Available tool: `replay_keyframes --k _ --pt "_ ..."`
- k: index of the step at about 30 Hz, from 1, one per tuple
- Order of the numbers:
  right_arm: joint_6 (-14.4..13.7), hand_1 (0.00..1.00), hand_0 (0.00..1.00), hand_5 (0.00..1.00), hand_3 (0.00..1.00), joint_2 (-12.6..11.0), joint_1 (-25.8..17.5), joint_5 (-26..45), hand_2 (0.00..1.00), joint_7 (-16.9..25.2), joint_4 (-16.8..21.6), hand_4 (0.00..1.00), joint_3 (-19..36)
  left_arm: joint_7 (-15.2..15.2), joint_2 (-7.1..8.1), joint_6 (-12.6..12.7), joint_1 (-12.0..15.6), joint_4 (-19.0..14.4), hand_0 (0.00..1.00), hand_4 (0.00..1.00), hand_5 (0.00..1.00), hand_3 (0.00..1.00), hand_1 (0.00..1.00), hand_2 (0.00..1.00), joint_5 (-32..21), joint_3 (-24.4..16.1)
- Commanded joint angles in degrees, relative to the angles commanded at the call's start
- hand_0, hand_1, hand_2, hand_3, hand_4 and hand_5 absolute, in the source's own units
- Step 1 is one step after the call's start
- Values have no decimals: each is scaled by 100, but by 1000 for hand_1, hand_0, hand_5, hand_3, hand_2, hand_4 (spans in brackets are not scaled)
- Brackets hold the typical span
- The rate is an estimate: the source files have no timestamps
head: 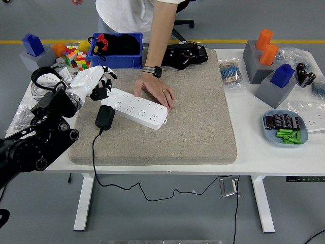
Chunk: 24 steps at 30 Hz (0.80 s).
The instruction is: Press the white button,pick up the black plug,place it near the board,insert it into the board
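A white power strip [136, 107] lies slanted on the grey felt mat [193, 122]. Next to its left end the black plug [105, 116] rests on the mat, its cable running down over the table's front edge. My left hand [96, 83], white with dark fingertips, hovers just left of the strip's left end with fingers loosely spread and nothing in them. It is apart from the plug. A person's hand [156, 92] presses flat on the strip's far edge. My right arm does not show.
A blue bin [118, 53] with black items stands behind the mat. Colour cubes [76, 57] and a coiled white cable [43, 84] lie at the far left. Grey blocks with orange and blue parts [269, 66] and a blue dish [284, 129] occupy the right.
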Motion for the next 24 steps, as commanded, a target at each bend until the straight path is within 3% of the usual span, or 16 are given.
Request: replay_keyframes --k 3,4,13,21,22,24 --pt "0 650 775 439 616 7 -5 -7 658 -1 3 671 -3 88 -7 103 362 -360 703 833 125 791 756 726 94 -239" --pt "0 650 776 440 616 9 -7 -10 658 0 3 671 -3 116 -11 136 473 -456 843 949 339 878 889 883 128 -295" --pt "-1 650 776 440 616 5 2 -12 658 3 14 671 -30 351 -49 208 1036 -729 859 965 372 918 920 929 655 -393" --pt "-1 650 776 441 616 13 -7 -13 658 3 8 671 -37 452 -134 303 1317 -587 854 986 364 910 913 920 873 -374" --pt "-2 650 776 440 615 13 -9 -15 658 4 6 671 -37 441 -144 354 1328 -562 809 979 330 880 847 865 881 -362" --pt "-2 650 776 440 615 13 -12 -13 658 4 5 671 -41 433 -159 422 1339 -531 809 979 330 880 847 865 893 -358"
